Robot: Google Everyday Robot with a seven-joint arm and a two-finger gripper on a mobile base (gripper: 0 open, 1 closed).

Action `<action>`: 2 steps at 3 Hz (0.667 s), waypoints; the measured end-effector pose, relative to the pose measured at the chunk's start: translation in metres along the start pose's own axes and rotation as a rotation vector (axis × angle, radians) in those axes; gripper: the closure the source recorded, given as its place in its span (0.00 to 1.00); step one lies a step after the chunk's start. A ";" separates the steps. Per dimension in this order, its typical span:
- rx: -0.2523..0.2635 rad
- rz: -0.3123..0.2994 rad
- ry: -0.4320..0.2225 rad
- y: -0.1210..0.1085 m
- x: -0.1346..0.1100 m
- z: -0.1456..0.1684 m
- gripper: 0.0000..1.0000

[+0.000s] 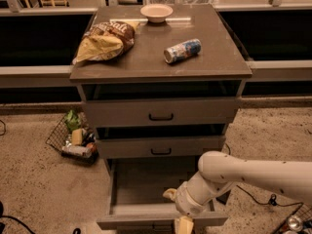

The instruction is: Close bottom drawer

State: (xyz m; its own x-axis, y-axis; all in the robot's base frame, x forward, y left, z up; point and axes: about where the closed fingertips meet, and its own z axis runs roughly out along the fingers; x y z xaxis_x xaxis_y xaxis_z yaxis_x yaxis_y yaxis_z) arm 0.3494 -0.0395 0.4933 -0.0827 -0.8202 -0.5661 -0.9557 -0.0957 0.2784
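Observation:
The bottom drawer (146, 186) of the grey-brown cabinet is pulled far out, and its long shallow tray looks empty. Its flat front (131, 222) lies at the bottom edge of the view, and its handle is partly visible. The middle drawer (161, 147) and the top drawer (161, 112) above it each stick out a little and show black bar handles. My white arm (243, 172) comes in from the right. My gripper (184, 225) hangs at the bottom drawer's front edge, right of its middle, partly cut off by the frame.
On the cabinet top (214, 67) lie a chip bag (105, 40), a tipped can (182, 50) and a small bowl (156, 12). A wire basket (73, 138) of items stands on the floor at the left. A cable (258, 199) runs along the floor at the right.

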 end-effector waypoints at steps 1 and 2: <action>-0.062 0.032 -0.064 -0.011 0.020 0.057 0.00; -0.098 0.052 -0.082 -0.004 0.025 0.073 0.00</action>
State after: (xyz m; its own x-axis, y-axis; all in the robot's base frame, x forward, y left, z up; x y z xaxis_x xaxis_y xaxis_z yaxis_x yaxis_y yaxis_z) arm 0.3305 -0.0187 0.4210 -0.1582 -0.7771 -0.6091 -0.9176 -0.1121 0.3813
